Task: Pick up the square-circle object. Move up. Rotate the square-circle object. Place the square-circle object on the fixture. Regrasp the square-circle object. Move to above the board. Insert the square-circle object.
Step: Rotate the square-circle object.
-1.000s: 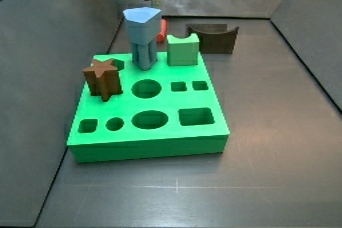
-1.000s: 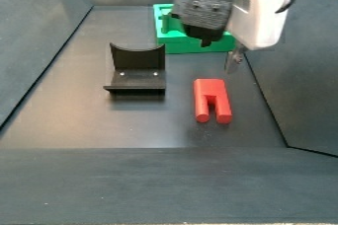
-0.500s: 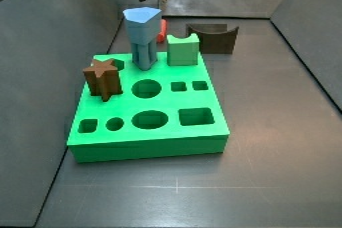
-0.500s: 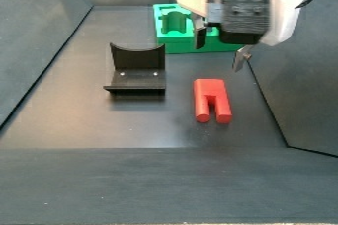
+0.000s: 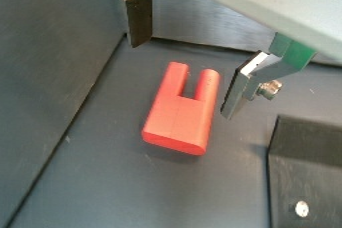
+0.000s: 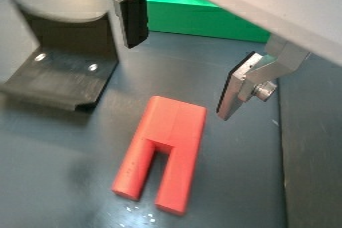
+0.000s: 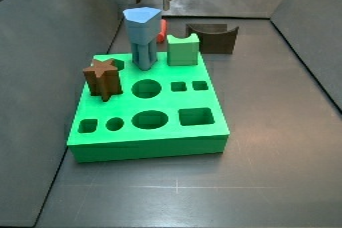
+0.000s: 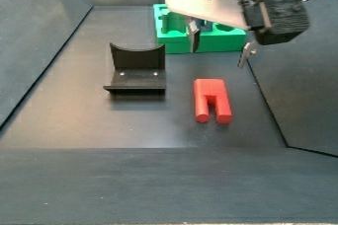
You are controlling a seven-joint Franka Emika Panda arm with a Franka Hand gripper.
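The small bright red plastic peg (image 8: 211,100) lies flat on the dark grey desk (image 8: 145,130). It has a blocky body and a slot cut in one end, which makes two legs. The robot's hand (image 8: 218,43) hangs in the air above the peg, toward 12 o'clock from it in a side view. The hand is open and holds nothing. In both wrist views the two flat silver fingers (image 5: 138,14) (image 6: 245,82) stand wide apart, with the red peg (image 5: 185,106) (image 6: 160,156) below and between them, not touching. The small black block with a curved notch (image 8: 134,68) sits at about 10 o'clock from the peg. The big bright green slab with holes (image 7: 147,107) carries a tall blue peg (image 7: 143,36) and a brown star peg (image 7: 103,76).
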